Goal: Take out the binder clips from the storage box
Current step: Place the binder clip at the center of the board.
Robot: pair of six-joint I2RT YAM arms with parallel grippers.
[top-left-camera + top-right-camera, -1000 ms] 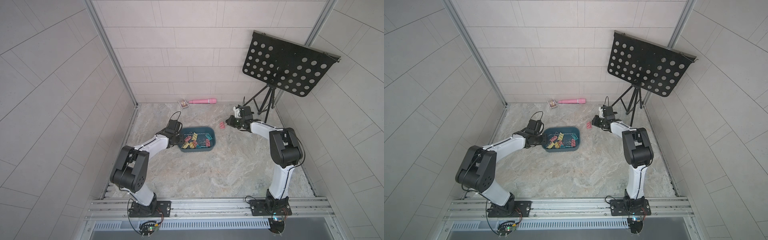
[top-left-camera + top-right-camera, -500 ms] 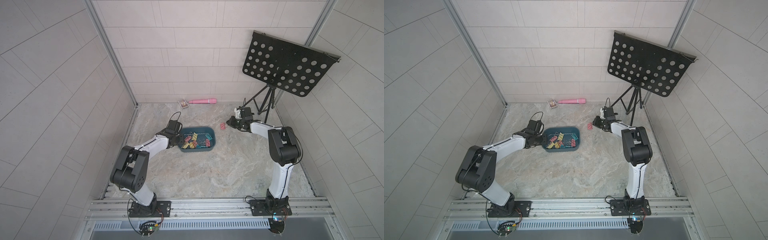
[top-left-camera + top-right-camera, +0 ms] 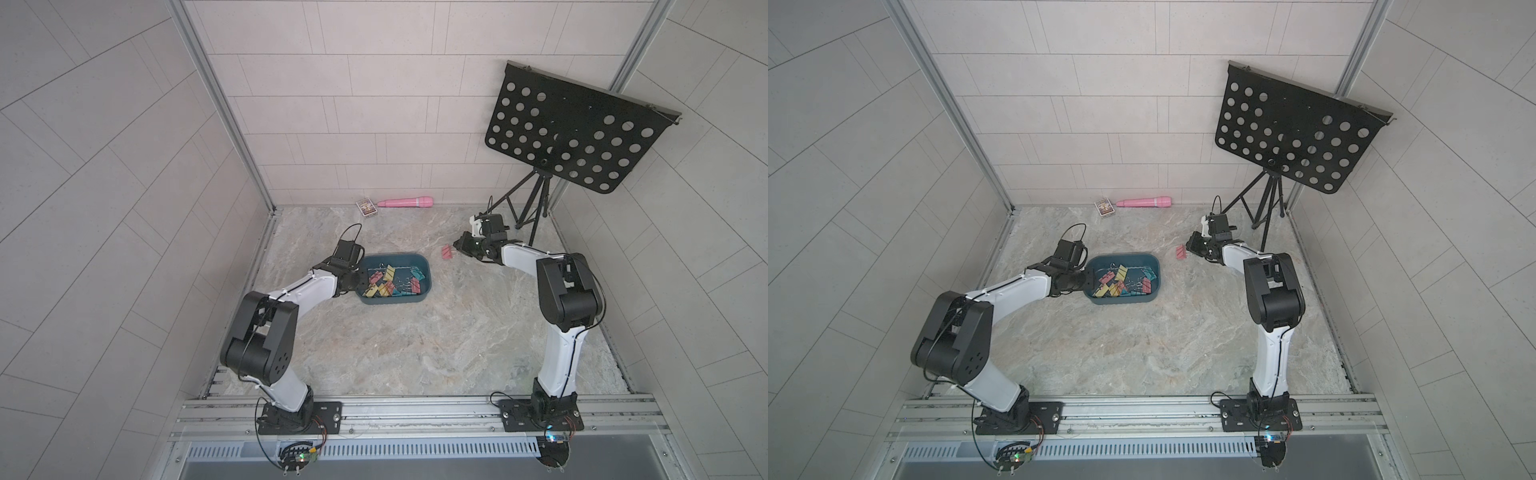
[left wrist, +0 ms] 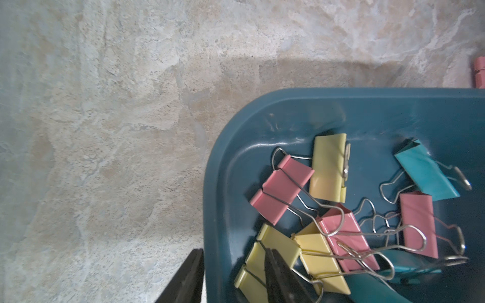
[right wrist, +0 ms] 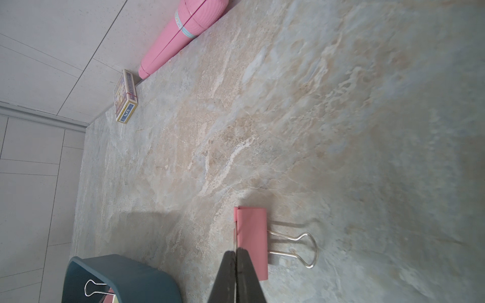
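Set-down step: pink binder clip [image 5: 252, 236] is pinched by right gripper [image 5: 236, 253], two o'clock of teal plastic storage box [image 4: 367, 105] clamped by left gripper [image 4: 233, 251]; release is needed.

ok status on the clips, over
Left gripper astride box wall, grip unclear. Right gripper shut on pink clip, down on table outside box. Other clips in box. Nothing in the way.

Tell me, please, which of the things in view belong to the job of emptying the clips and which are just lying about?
Belong to the job:
- storage box
- binder clips piled inside it
- pink clip, already outside the box

Just lying about:
- pink cylinder
- card box
- music stand
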